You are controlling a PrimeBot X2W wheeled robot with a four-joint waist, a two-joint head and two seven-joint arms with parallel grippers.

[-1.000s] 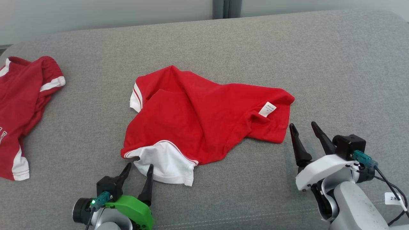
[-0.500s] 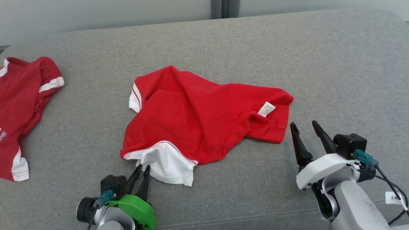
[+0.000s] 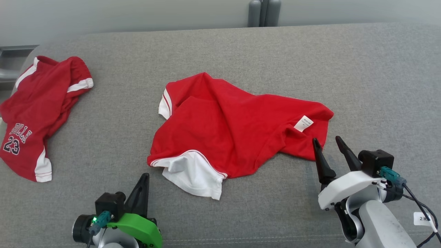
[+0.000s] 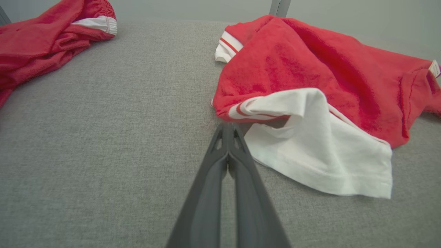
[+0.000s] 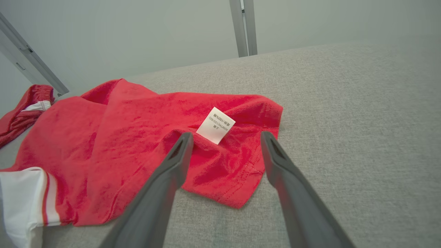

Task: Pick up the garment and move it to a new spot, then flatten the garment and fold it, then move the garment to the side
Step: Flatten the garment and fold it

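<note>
My left pincer (image 3: 144, 176) is pressed shut on nothing (its fingers lie flat against each other). Its tip stops just short of the red T-shirt (image 3: 234, 137), at the near-left corner, where a white sleeve (image 3: 193, 174) spills out from under the red hem. My right pincer (image 3: 326, 139) stands wide at the shirt's right end, pointing at the hem just below the white care label (image 3: 303, 123); I cannot tell whether it touches the cloth. The shirt lies crumpled on the grey upholstered surface (image 3: 241, 51). Well to the shirt's left lie red shorts (image 3: 38, 110) printed with 23.
</note>
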